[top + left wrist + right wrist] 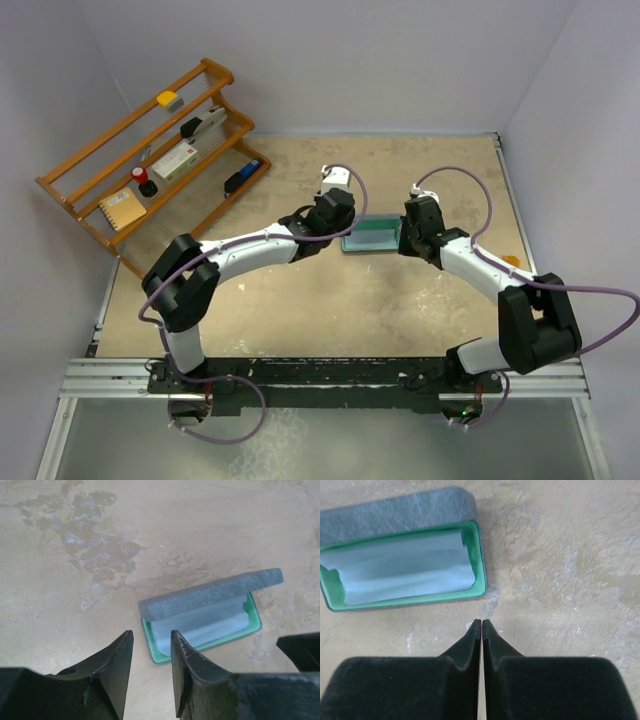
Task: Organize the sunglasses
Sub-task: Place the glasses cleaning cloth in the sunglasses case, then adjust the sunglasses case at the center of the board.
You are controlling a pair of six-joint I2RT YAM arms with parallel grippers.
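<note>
The left tool [151, 639] has its fingers a little spread with nothing between them. It hangs just short of the near left corner of the sunglasses case [256, 616]. The right tool [482, 623] has its fingers pressed together, also empty, and points at the worktop [560, 555] just beside the case's right end.

The case lies open on the worktop between the two tools. Its grey lid [395, 512] is tipped back and a pale cloth [400, 567] lies in the green tray. No sunglasses show, and I cannot tell whether any lie under the cloth.

The case looks like a light, stiff shell with a felt-like skin that should grip well. Being light, it would likely slide if pushed from one side. The lid's long free edge seems the best place to take hold, with the tray steadied.

Both arms reach forward to mid-worktop with their wrists pitched down, flanking the case.
</note>
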